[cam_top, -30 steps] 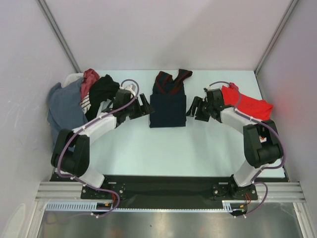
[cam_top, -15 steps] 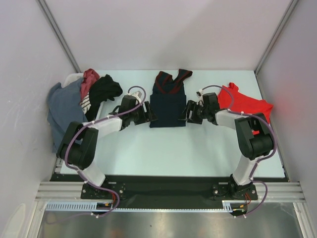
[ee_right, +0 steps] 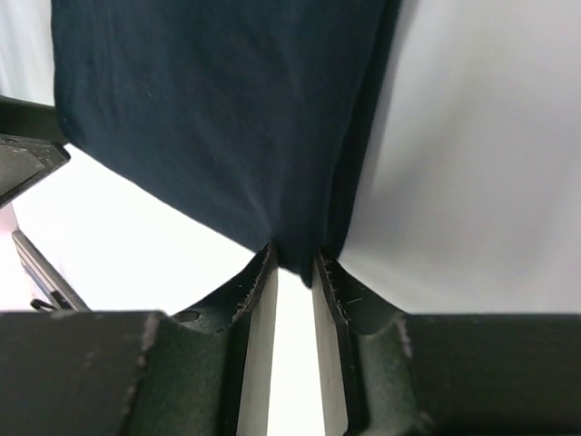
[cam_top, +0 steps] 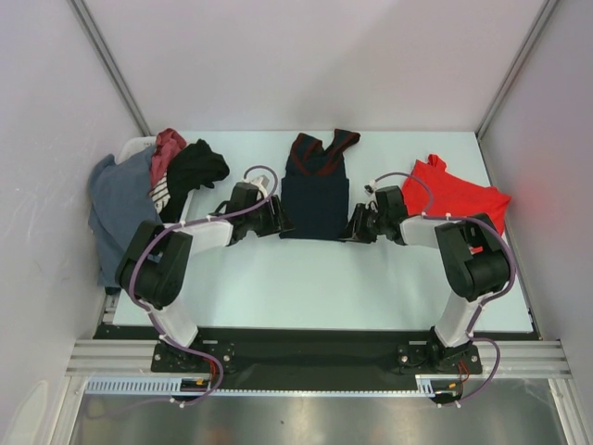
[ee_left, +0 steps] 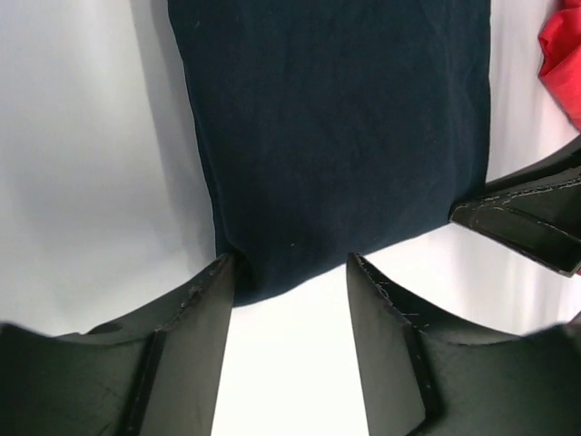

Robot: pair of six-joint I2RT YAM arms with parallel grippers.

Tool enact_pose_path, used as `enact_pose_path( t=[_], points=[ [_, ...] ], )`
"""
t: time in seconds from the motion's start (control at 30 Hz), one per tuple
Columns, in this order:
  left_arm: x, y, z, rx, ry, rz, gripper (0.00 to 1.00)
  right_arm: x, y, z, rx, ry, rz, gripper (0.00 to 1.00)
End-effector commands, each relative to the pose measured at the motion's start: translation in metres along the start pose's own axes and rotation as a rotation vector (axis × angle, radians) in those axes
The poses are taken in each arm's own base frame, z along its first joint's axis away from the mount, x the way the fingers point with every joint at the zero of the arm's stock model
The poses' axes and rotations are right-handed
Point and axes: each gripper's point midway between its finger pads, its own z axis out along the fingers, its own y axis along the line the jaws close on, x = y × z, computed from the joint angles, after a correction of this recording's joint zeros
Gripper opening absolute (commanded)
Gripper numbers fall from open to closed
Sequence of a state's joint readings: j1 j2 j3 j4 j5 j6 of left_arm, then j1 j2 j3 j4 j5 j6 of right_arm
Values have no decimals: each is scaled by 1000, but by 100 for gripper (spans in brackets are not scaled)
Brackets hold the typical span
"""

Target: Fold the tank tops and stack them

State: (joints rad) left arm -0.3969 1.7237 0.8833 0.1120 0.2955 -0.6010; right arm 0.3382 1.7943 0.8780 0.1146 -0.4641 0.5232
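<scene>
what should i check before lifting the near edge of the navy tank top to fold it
1. Right gripper pinched on the near right corner of the dark navy cloth tank top: ok.
2. Left gripper closed on the near left corner: not ok, jaws straddle the cloth, gap showing.
3. Navy top lying flat: ok.
4. Bright red cloth tank top apart from the navy one: ok.
5. Layers caught in the right pinch: cannot tell.

Top camera looks down; close wrist cameras share navy top
</scene>
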Motion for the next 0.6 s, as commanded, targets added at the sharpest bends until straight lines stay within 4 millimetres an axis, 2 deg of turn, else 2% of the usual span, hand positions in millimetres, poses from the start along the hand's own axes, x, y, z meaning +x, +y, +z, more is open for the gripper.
enact_pose_path(
  t=[0.0, 0.07, 0.1, 0.17, 0.2, 0.23, 0.27, 0.3, 0.33, 0.4, 0.47, 0.5, 0.57],
  points=[
    [3, -8, 2, 40, -3, 29, 57, -8, 9, -9, -14, -44, 5, 26],
    [8, -6, 3, 36, 4, 28, 56, -5, 7, -9, -7, -35, 18, 30],
    [9, -5, 3, 35, 4, 29, 56, -1, 6, -8, -8, -27, 21, 40],
    [15, -2, 3, 31, 10, 24, 55, -2, 7, -10, -16, -34, 28, 41],
    [17, 0, 3, 26, 14, 24, 54, 0, 5, -10, -16, -36, 30, 37],
    [19, 2, 4, 20, 17, 22, 45, 0, 5, -11, -19, -38, 34, 28],
    [21, 5, 4, 8, 21, 19, 40, -1, 5, -11, -22, -42, 36, 18],
    [22, 6, 4, 3, 23, 19, 35, 0, 5, -11, -23, -37, 39, 3],
    [23, 8, 5, -3, 26, 16, 29, -1, 4, -10, -22, -35, 42, 0],
    [26, 11, 5, -11, 31, 11, 22, 0, 2, -11, -20, -32, 49, 0],
    [29, 13, 4, -18, 35, 7, 12, 3, 1, -12, -16, -26, 54, 0],
    [32, 17, 4, -30, 39, 6, 0, 4, -1, -14, -13, -24, 61, 0],
    [34, 20, 3, -48, 40, 2, 0, 9, -3, -15, -5, -16, 65, 0]
  ],
)
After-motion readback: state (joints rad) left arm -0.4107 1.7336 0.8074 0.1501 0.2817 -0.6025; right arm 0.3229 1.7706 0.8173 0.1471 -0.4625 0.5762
